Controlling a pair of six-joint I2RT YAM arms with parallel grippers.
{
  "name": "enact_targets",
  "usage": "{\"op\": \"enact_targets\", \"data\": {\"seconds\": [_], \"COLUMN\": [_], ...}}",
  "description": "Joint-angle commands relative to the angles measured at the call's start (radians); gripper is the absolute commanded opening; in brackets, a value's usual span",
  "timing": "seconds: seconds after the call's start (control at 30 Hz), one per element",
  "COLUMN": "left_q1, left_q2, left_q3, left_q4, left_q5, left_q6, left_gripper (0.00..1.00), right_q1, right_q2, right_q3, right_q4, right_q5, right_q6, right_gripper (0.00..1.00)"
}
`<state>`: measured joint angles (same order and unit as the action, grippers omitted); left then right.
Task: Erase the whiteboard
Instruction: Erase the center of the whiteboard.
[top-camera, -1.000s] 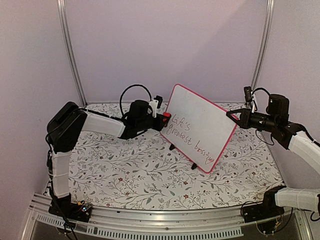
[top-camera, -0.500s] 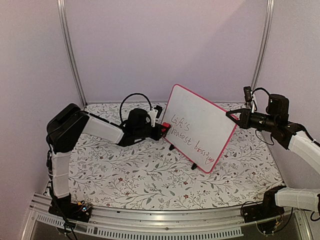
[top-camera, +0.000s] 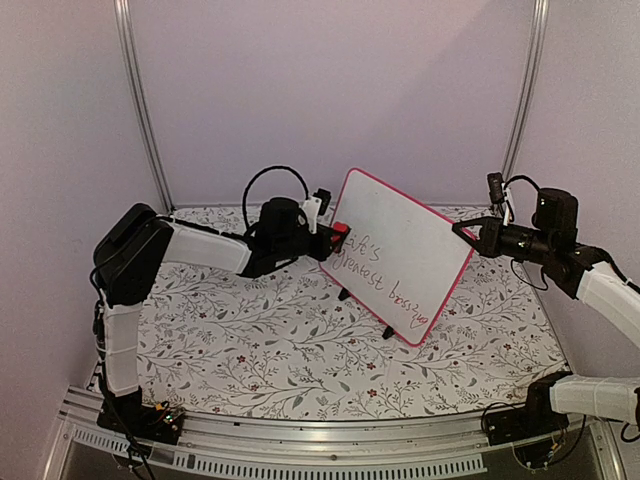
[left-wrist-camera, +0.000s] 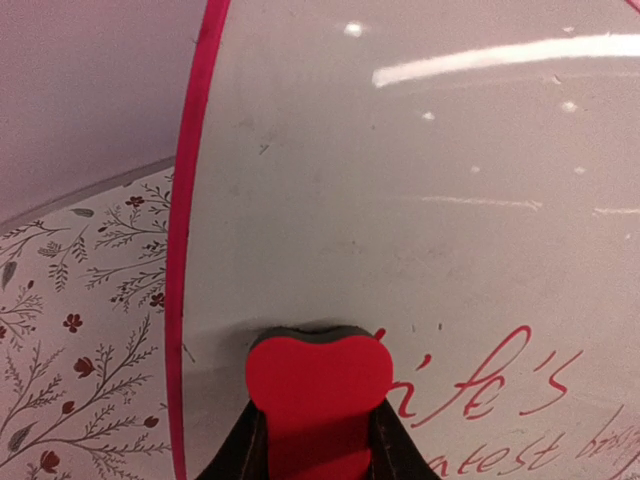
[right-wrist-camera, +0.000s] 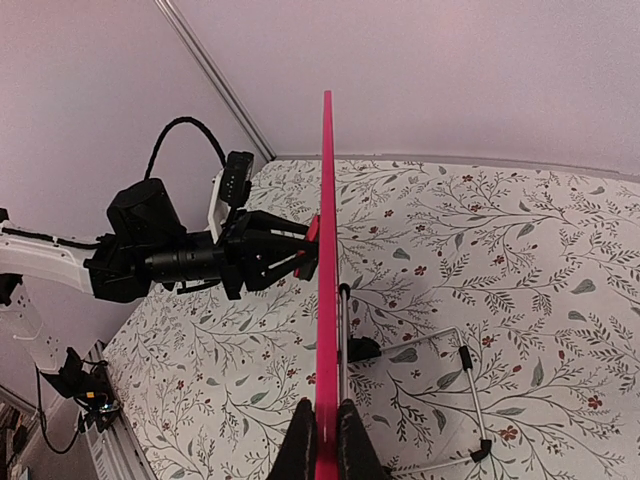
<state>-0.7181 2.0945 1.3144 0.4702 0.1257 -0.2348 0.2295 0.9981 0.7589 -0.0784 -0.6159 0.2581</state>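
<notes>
Floral tablecloth (top-camera: 250, 340) underneath, and the whiteboard (top-camera: 405, 235) stands on it, tilted, with red handwriting across its lower half. The right gripper (top-camera: 463, 231) is clamped tight on the whiteboard's right edge. At the whiteboard's left edge, the left gripper (top-camera: 327, 240) is clenched round a red eraser (left-wrist-camera: 318, 385), which is pressed against the whiteboard just left of the first letters.

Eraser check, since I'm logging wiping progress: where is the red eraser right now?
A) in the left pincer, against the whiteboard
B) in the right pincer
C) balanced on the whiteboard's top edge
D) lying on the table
A: the left pincer is shut on the eraser, which meets the whiteboard just left of the red writing, while the right pincer clamps the board's edge.
</notes>
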Motion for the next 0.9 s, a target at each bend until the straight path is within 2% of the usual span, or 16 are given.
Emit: {"op": "enact_targets", "data": {"seconds": [0.0,0.47,0.87], "left_q1": [-0.016,-0.035,-0.035], "left_q2": [-0.004,-0.024,-0.008], "left_q3": [0.041,0.037,-0.051], "left_q4": [0.000,-0.008,-0.003], "left_q5": [0.028,0.015,-0.026], "left_q6": [0.015,0.028,0.000], "left_gripper": [0.00,0.00,0.00], "right_q1": [0.023,0.024,0.023], "right_q2": [0.015,0.010,0.007], "right_q3": [-0.018,-0.020,-0.021], "right_q4": [-0.088,-0.089,-0.089], "right_q5": [-0.079,-0.076,-0.077], "right_q6": [-0.019,-0.018,-0.017], "right_gripper": [0.00,0.00,0.00]}}
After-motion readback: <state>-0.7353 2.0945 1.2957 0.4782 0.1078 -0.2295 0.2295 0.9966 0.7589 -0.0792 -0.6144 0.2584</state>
